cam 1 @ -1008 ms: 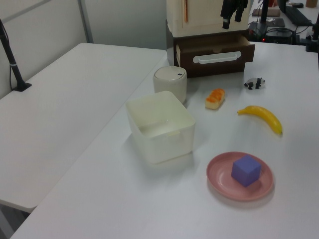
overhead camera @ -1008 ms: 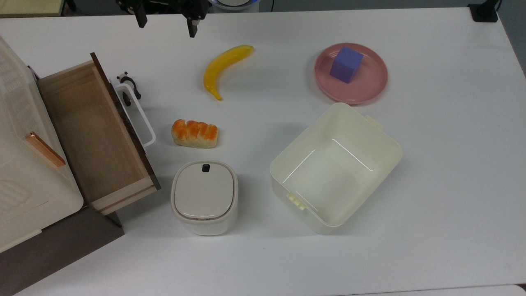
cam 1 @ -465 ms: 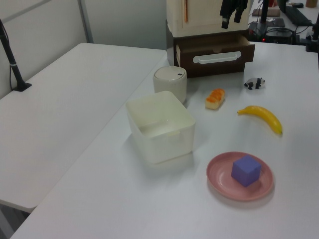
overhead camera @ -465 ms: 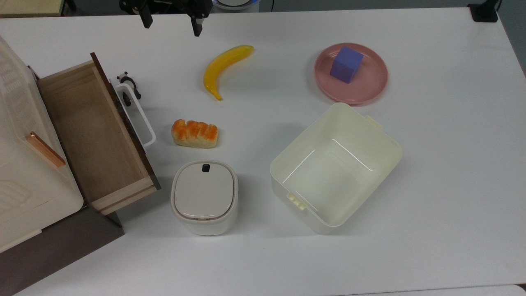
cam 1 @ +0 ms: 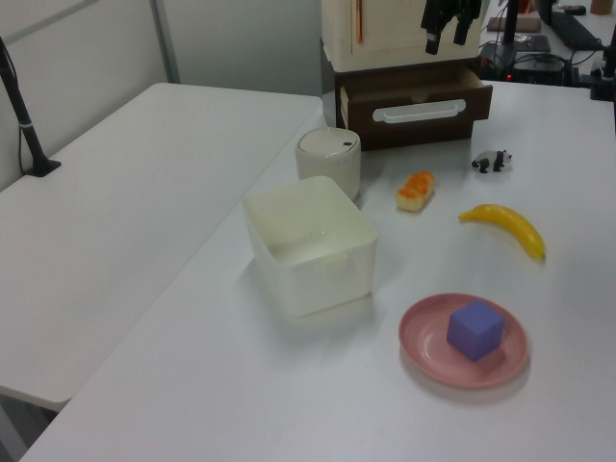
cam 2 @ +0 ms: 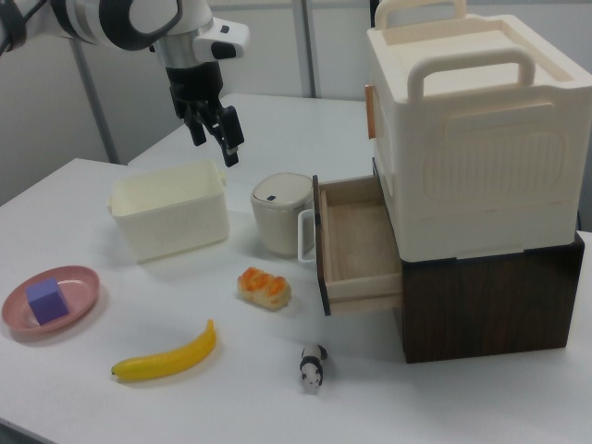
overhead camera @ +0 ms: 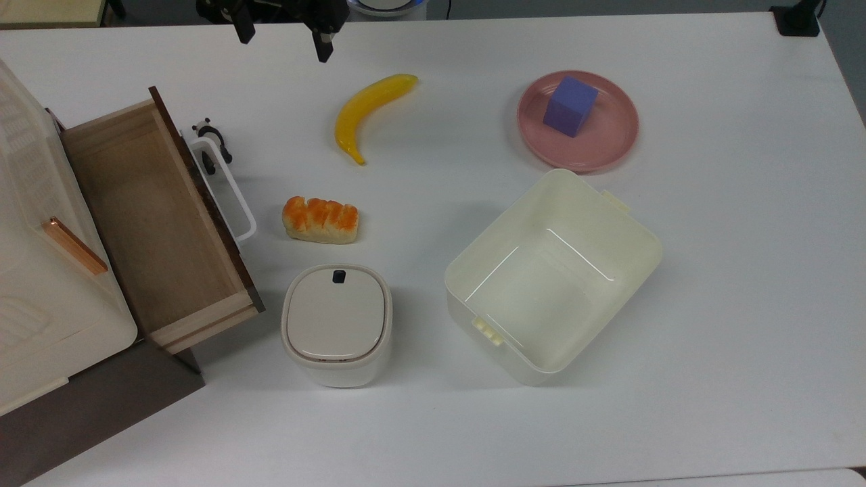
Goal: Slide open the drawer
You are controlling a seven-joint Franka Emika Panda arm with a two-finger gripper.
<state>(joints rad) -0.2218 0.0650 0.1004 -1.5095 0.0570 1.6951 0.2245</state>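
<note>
The drawer (overhead camera: 152,216) is slid out of the dark cabinet at the top view's left, showing its bare light plywood inside. Its dark brown front carries a white bar handle (overhead camera: 226,193). The same drawer (cam 2: 356,242) is seen pulled out in the right view, and its front (cam 1: 416,108) faces the camera in the left view. My gripper (overhead camera: 283,37) hangs open and holds nothing, high above the table's far edge and well apart from the handle. It also appears as the gripper (cam 2: 215,143) above the cream bin and the gripper (cam 1: 446,34) in front of the white box.
A toy panda (overhead camera: 211,138) stands beside the handle. A banana (overhead camera: 365,108), a bread loaf (overhead camera: 320,220) and a lidded white container (overhead camera: 336,323) lie nearby. A cream bin (overhead camera: 551,277) and a pink plate (overhead camera: 609,145) with a purple cube (overhead camera: 572,106) sit further right. A white box (overhead camera: 34,270) tops the cabinet.
The open gripper has barely moved in the top view. The drawer and the other objects have not moved.
</note>
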